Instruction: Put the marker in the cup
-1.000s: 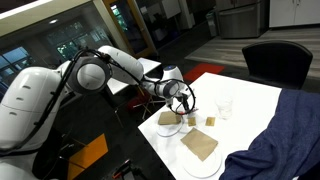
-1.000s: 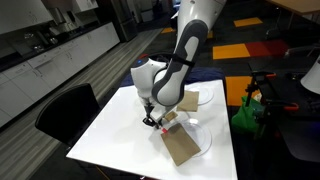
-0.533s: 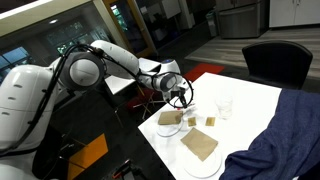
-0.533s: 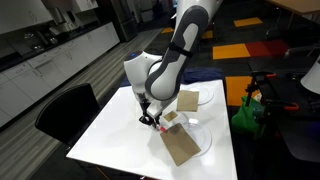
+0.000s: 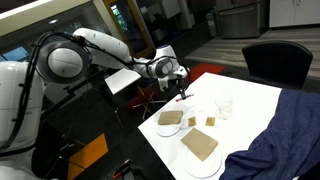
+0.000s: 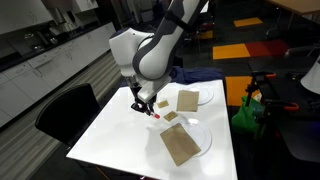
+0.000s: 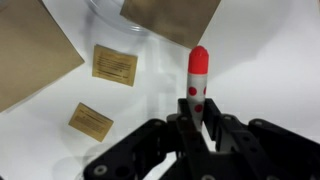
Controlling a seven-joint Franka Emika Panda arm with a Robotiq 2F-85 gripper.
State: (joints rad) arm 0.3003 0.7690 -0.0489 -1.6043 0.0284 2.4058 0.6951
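My gripper (image 5: pixel 180 90) is shut on the marker (image 5: pixel 181 97), a short stick with a red tip, and holds it above the white table, beside the plates. In the wrist view the marker (image 7: pixel 198 72) stands up between the fingers (image 7: pixel 212 120) of the gripper (image 7: pixel 197 122), whitish with a red cap and red dots. In an exterior view the gripper (image 6: pixel 143 103) hangs over the table with the red tip of the marker (image 6: pixel 153 112) below it. The clear cup (image 5: pixel 226 106) stands upright on the table apart from the gripper. I cannot make out the cup in the wrist view.
Two white plates (image 5: pixel 170 128) (image 5: pixel 203 162) carry brown flat pieces (image 5: pixel 199 143). Small tan pieces (image 7: pixel 115 65) (image 7: pixel 90 121) lie on the table. A dark blue cloth (image 5: pixel 285 135) covers the table's right side. A black chair (image 5: pixel 275 60) stands behind the table.
My gripper has risen, carrying the marker with it. The cup and plates have not moved.
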